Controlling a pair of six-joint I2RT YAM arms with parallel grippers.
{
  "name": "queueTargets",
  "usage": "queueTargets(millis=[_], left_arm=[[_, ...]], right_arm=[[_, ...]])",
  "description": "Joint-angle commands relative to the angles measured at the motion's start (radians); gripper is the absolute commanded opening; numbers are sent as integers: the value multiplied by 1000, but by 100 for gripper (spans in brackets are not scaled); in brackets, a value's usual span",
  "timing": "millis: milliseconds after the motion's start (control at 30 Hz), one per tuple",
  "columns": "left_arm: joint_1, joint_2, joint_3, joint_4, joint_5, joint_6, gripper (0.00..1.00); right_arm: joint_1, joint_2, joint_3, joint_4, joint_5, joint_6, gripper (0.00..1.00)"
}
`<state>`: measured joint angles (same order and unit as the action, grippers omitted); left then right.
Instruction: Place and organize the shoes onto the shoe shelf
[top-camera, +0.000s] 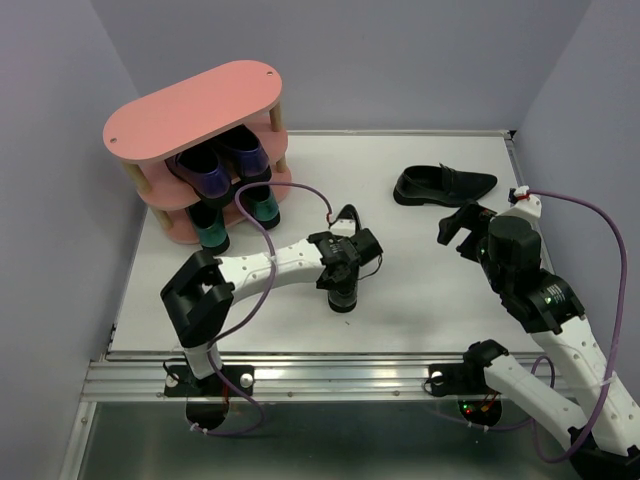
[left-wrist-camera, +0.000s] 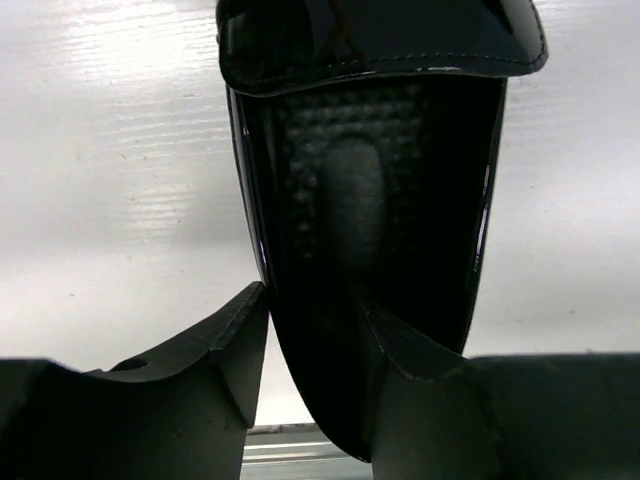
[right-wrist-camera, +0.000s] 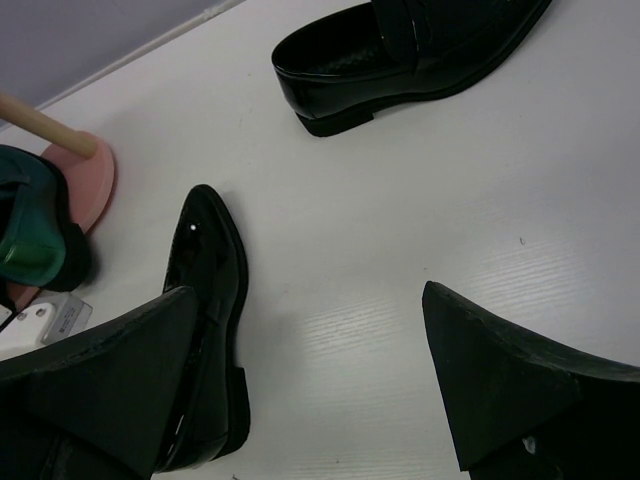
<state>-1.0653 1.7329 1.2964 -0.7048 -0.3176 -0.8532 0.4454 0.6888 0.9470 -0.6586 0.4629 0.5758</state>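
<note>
The pink shoe shelf (top-camera: 190, 105) stands at the far left, with a purple pair (top-camera: 215, 165) on its middle board and a green pair (top-camera: 235, 212) on the bottom one. My left gripper (top-camera: 343, 288) is closing on the heel end of a black shoe (top-camera: 347, 216) at table centre. In the left wrist view one finger is inside the shoe (left-wrist-camera: 370, 200) and one is outside its wall. A second black loafer (top-camera: 445, 185) lies on its sole at the far right. My right gripper (top-camera: 462, 230) hangs open and empty just in front of it.
The right wrist view shows the loafer (right-wrist-camera: 400, 50), the centre shoe (right-wrist-camera: 212, 270) and the shelf's bottom board (right-wrist-camera: 88, 175) with a green shoe (right-wrist-camera: 25, 240). Grey walls close in the table on three sides. A metal rail (top-camera: 330, 375) runs along the near edge.
</note>
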Motion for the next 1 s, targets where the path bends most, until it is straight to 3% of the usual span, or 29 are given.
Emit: queueTargets(millis=[0,67,100,367,600,967], left_arm=[[-10,25,49,-51,-3,-21,31],[-10,21,73,-100,-49,-21,4],[-7,17,90,-122,-67,-20,0],[73,-87,386,-288,-236,26,0],[160,-117,676,-315,-297,75,0],[275,-179,897,-295,-394,109,0]], right_arm=[[-7,-5,-8,30,11,-8,100],[-7,-8,-8,30,13,-5,100],[-7,-8,-7,30,14,-5,100],[-7,-15,-11,33,22,-1,100],[-7,-34,-8,33,22,3,100],[-7,-100,-10,39,79,16,100]])
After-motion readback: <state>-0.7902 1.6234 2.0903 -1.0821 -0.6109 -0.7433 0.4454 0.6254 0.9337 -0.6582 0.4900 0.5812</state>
